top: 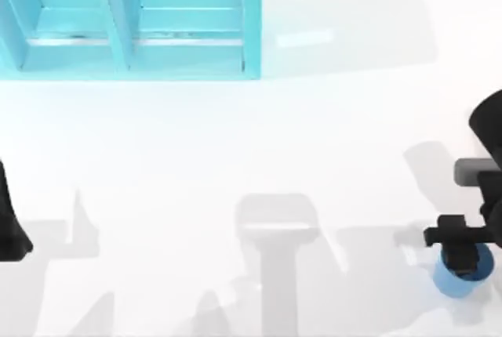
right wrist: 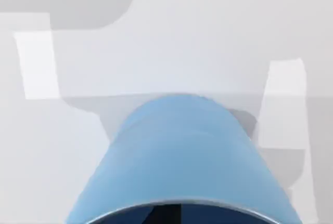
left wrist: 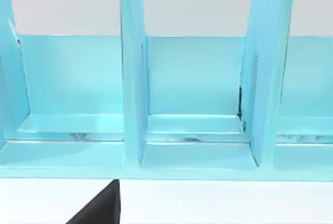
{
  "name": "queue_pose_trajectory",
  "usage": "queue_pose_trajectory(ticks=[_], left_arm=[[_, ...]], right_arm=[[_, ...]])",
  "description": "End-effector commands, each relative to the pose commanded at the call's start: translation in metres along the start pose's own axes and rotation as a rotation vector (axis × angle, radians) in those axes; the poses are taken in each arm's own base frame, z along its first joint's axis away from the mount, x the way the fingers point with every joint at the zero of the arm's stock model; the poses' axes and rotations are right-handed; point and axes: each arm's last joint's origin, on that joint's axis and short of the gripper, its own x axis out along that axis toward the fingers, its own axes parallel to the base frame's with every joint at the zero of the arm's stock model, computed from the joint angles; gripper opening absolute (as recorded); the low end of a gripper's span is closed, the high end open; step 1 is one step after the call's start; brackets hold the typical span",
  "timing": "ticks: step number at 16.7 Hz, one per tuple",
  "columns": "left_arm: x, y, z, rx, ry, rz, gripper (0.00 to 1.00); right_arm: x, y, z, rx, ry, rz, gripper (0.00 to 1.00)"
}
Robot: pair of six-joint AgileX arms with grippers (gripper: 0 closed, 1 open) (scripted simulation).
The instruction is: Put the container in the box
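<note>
Right arm: matte black rounded shell, one short grey cylindrical segment along it. Right gripper: black, blocky, with a flat crossbar across its body. Left arm: matte black, tapering, smooth-surfaced, without visible markings, cables or screws.

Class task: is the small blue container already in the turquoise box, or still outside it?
Outside. The container sits on the table's right near corner under the right gripper, far from the box at the far left.
</note>
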Motion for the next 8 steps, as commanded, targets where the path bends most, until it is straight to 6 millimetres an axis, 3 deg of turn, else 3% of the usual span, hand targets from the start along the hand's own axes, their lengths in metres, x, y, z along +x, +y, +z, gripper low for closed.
queue_pose_trajectory(ticks=[6,8], left_arm=[[0.0000,0.0000,0.0000,0.000,0.000,0.000,1.00],[0.0000,0.0000,0.0000,0.000,0.000,0.000,1.00]], right_arm=[[0.0000,0.0000,0.0000,0.000,0.000,0.000,0.02],[0.0000,0.0000,0.0000,0.000,0.000,0.000,0.00]])
